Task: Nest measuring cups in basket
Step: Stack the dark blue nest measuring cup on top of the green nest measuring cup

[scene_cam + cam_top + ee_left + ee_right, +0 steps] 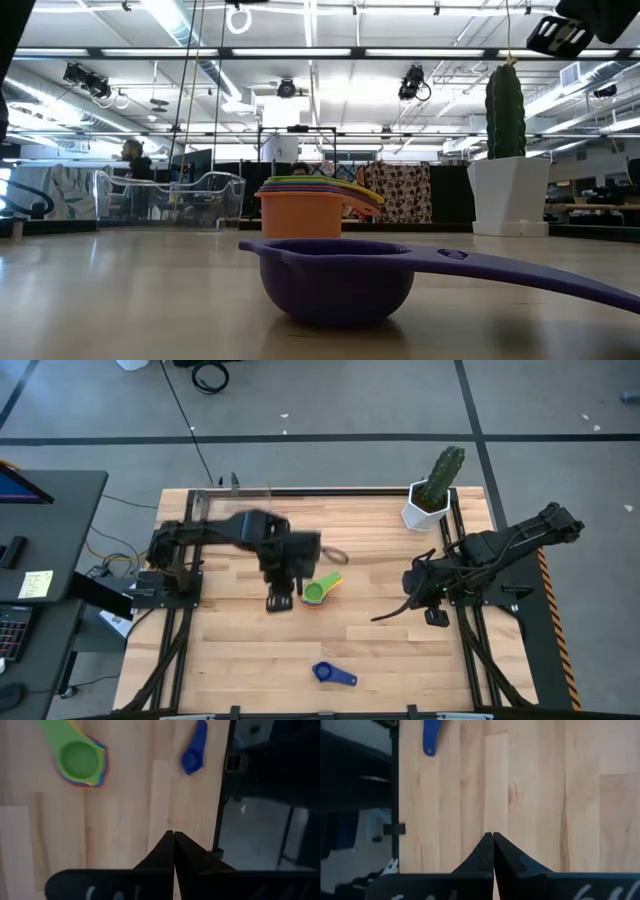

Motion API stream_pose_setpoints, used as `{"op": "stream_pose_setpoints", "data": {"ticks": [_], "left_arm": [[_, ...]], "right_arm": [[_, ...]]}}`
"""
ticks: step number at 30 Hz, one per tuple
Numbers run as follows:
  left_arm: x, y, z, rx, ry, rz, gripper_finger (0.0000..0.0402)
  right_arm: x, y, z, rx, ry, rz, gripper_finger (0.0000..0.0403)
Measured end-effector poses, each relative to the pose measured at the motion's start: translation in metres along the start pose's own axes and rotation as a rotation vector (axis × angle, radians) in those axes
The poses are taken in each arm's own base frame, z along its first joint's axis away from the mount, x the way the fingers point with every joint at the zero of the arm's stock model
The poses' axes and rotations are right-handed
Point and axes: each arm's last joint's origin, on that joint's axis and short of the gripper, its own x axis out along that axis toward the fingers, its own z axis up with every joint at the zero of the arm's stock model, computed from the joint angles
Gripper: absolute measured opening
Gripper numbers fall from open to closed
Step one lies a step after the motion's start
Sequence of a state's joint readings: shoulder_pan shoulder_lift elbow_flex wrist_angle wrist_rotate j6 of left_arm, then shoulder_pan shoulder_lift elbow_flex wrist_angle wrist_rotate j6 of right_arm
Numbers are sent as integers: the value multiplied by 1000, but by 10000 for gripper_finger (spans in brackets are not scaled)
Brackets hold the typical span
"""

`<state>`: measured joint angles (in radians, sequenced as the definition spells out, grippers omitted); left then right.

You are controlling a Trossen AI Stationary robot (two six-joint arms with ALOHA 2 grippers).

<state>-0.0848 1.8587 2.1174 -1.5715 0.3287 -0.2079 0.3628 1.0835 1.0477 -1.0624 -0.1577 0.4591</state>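
While both arms are hanging over the wooden table (pixel 240 660), neither is holding anything: the left gripper (pixel 173 836) is pinched fully together above bare wood just beside the stack of cups (pixel 320 590), and the right gripper (pixel 493 837) is likewise pressed closed over the table's right side. Those nested cups, with a green cup (pixel 79 757) showing on top and an orange one (pixel 298 212) outermost, are sitting on the table near its middle, not in the basket. A dark blue cup (pixel 331 674) is lying alone near the front edge, well apart from the stack. What is probably the clear basket (pixel 170 195) is standing at the table's back left, though it is hard to make out. A white pot with a cactus (pixel 432 495) is occupying the back right corner.
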Motion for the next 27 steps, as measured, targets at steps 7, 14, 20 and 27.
{"op": "stream_pose_setpoints", "data": {"ticks": [7, 14, 20, 27], "left_arm": [[33, -28, -13, 106, 90, 142, 4], [53, -29, -20, 140, 195, 50, 14], [72, -30, -10, 104, 125, -14, 13], [102, -42, -3, -29, 20, -71, 42]], "right_arm": [[0, 7, 6, 69, -87, 22, 3], [-1, 10, 12, 106, -150, 52, 3], [-1, 10, 11, 76, -134, 61, 4], [-1, 13, 9, 40, -103, 109, 4]]}}
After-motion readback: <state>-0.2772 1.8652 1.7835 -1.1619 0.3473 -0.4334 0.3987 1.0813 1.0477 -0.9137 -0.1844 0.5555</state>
